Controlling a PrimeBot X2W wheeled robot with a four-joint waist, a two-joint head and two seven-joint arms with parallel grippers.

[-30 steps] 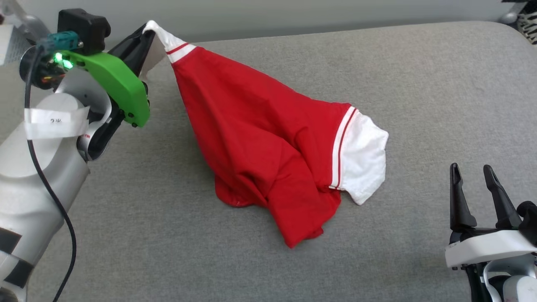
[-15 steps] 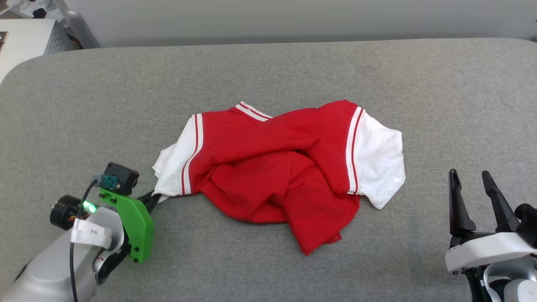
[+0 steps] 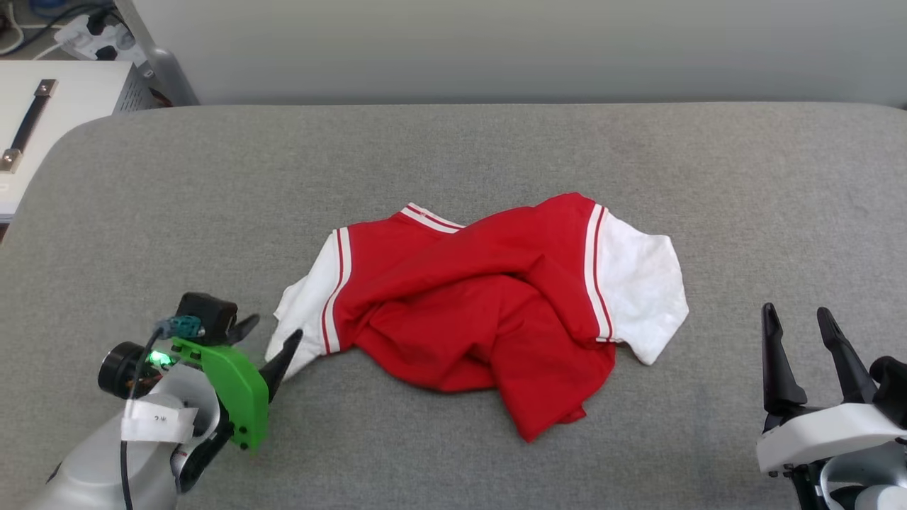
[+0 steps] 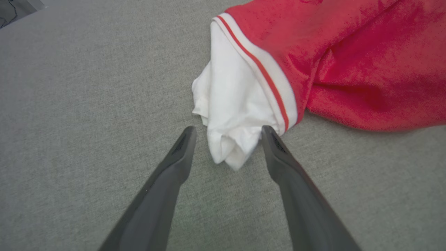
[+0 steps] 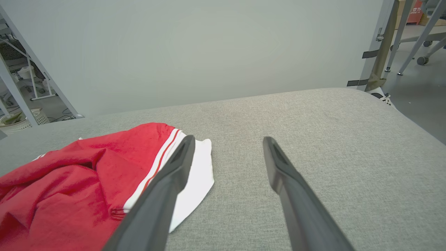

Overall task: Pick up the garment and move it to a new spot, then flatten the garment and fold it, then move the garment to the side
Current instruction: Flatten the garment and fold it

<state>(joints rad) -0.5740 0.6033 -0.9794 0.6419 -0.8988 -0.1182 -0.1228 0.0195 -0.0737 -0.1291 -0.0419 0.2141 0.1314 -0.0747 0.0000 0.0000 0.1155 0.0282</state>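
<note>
The garment (image 3: pixel 482 304), a red jersey T-shirt with white sleeves and red-and-white trim, lies crumpled in the middle of the grey padded table (image 3: pixel 453 156). My left gripper (image 3: pixel 273 338) stands open at the tip of the shirt's left white sleeve (image 3: pixel 301 319). In the left wrist view the bunched sleeve end (image 4: pixel 233 115) lies loose between my spread fingers (image 4: pixel 181 153), and the left gripper (image 4: pixel 228 134) grips nothing. My right gripper (image 3: pixel 797 319) is open at the lower right, apart from the shirt's right sleeve (image 3: pixel 641 283). The right wrist view shows the gripper (image 5: pixel 228 141) beside that sleeve (image 5: pixel 195 181).
A white cabinet (image 3: pixel 42 113) with a dark handle stands beyond the table's far left corner, with cables behind it. A plain wall runs along the back edge. Metal frame legs (image 5: pixel 383 45) and chair wheels stand on the floor to the right.
My left gripper lowered the lifted sleeve to the table and has now opened, letting it go. The shirt is still crumpled. The head camera's view has shifted. The right arm stayed put.
</note>
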